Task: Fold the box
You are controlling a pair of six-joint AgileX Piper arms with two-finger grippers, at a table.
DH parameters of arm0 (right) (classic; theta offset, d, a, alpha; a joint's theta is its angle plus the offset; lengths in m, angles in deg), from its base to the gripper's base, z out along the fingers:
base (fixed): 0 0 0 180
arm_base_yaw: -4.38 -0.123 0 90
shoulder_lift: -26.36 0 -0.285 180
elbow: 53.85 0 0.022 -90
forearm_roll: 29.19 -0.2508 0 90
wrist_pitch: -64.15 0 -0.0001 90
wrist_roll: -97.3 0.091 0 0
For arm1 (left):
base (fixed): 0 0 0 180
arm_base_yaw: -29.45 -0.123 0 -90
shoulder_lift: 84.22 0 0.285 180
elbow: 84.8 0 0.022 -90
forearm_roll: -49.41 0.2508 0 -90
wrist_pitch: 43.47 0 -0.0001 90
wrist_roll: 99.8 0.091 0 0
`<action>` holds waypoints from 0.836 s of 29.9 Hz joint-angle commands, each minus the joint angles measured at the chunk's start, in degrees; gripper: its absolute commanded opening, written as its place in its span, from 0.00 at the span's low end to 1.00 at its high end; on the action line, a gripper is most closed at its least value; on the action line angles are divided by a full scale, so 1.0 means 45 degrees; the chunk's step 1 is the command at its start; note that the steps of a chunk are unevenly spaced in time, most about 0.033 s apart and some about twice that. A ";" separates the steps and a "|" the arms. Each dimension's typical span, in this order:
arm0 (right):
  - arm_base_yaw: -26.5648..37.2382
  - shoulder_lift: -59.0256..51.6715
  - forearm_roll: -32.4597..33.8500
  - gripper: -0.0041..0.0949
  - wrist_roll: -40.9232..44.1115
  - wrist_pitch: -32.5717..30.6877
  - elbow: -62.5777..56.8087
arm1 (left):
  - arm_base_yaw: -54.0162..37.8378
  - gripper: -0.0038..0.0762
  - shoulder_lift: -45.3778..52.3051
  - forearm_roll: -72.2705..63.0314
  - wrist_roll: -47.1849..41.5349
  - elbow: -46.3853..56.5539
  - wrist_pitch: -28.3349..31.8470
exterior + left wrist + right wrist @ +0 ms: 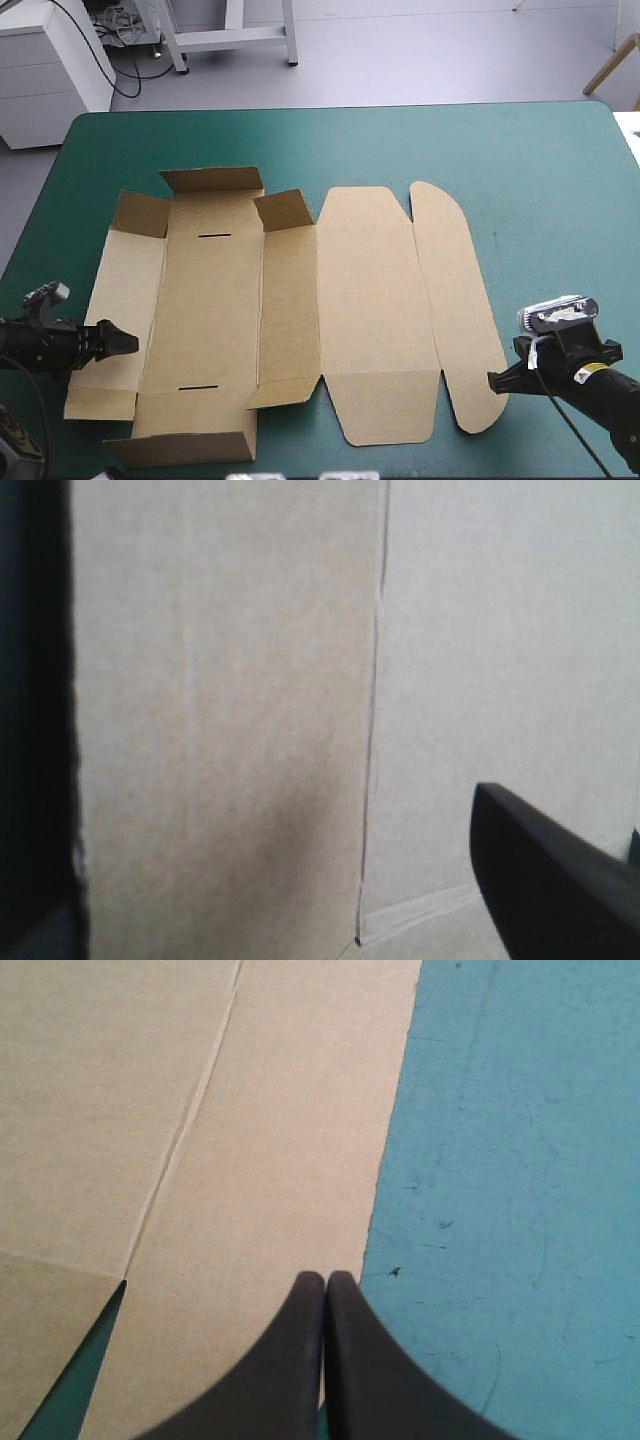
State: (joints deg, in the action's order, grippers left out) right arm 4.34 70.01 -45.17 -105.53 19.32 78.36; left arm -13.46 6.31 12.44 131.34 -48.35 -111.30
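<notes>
Two grippers sit low at opposite edges of the box, which lies mostly flat on the teal-green cover. We note the right gripper clenched at the board's edge, contact hidden. The left gripper is spread over board, with only one finger plain.

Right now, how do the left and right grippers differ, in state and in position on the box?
The left gripper is open, fingers wide apart; the right gripper is shut in a pointed arch. The left gripper sits at the left edge of the box, board filling its view; the right gripper sits at the box's right edge, over the flat rounded flap, with teal-green cover beside it. Shared: both are low, point inward at the box, and neither grips it.
</notes>
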 commanded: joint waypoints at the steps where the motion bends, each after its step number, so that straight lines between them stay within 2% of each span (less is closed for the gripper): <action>1: 0.0070 0.0030 -0.0303 0.02 -0.0135 0.0745 0.0317 | 0.0538 0.77 0.0253 -0.0723 0.0010 -0.0199 -0.1501; 7: 0.0070 0.0030 -0.0303 0.02 -0.0135 0.0745 0.0317 | 0.0645 0.76 0.0253 -0.0697 -0.0020 -0.0199 -0.1501; 9: 0.0070 0.0030 -0.0303 0.02 -0.0135 0.0745 0.0317 | 0.0645 0.72 0.0253 -0.0697 -0.0020 -0.0199 -0.1501; 12: 0.0070 0.0030 -0.0303 0.02 -0.0135 0.0745 0.0317 | 0.0645 0.59 0.0253 -0.0697 -0.0020 -0.0199 -0.1501; 18: 0.0070 0.0030 -0.0303 0.02 -0.0135 0.0745 0.0317 | 0.0645 0.20 0.0253 -0.0666 -0.0020 -0.0227 -0.1501; 21: 0.0070 0.0030 -0.0303 0.02 -0.0135 0.0745 0.0317 | 0.0645 0.04 0.0253 -0.0495 -0.0020 -0.0227 -0.1501; 25: 0.0070 0.0030 -0.0303 0.02 -0.0135 0.0745 0.0317 | 0.0645 0.04 0.0253 -0.0266 -0.0020 -0.0227 -0.1501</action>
State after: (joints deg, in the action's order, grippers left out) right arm 4.34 70.01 -45.39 -105.55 19.62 78.18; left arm -10.72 6.31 12.53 131.34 -48.29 -111.82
